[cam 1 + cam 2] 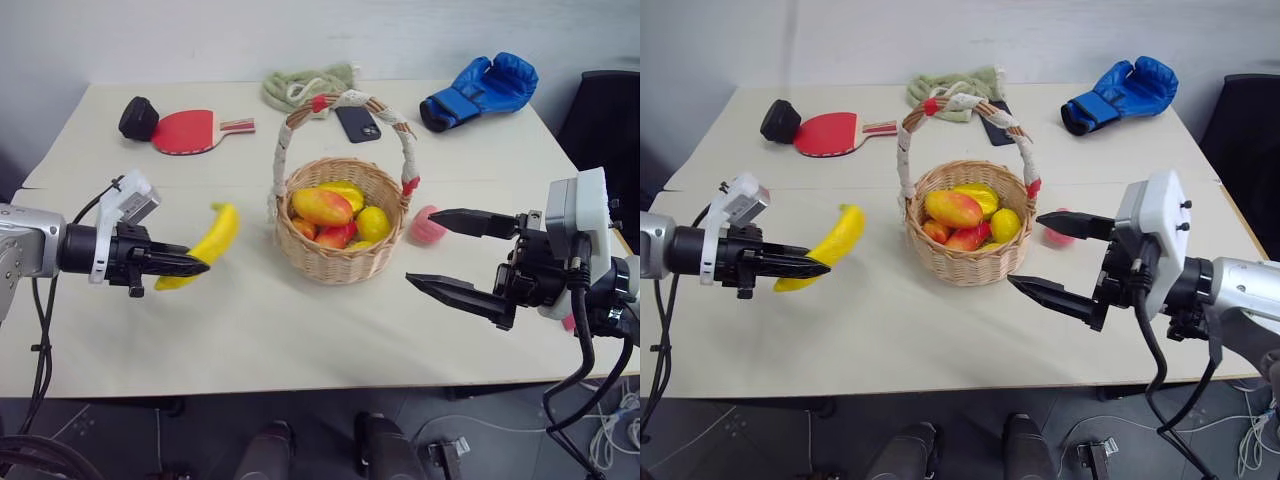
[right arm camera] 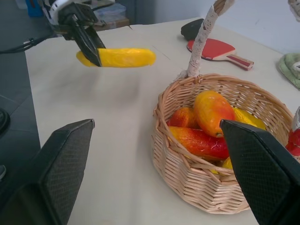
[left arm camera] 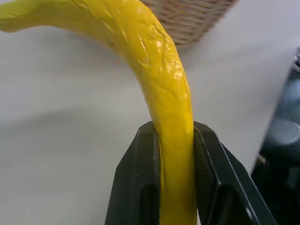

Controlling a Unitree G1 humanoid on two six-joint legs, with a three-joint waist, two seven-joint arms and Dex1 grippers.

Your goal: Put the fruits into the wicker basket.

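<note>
"Where's the banana?"

"My left tool is clamped on one end of it, up off the counter. The basket sits just past its tip."

"And your other tool?"

"My right tool is wide apart, holding nothing. The pink ball lies close beside its top finger, by the basket. Next I carry the banana over the rim and let go."

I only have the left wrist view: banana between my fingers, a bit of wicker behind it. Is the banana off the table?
Observer: Yes, the left gripper holds the banana in the air, left of the wicker basket.
Operator: Anything in the basket?
Observer: Several mango-like fruits already lie inside.
Operator: Any fruit left out?
Observer: A pink peach sits on the table right of the basket, beside the open right gripper.
</note>
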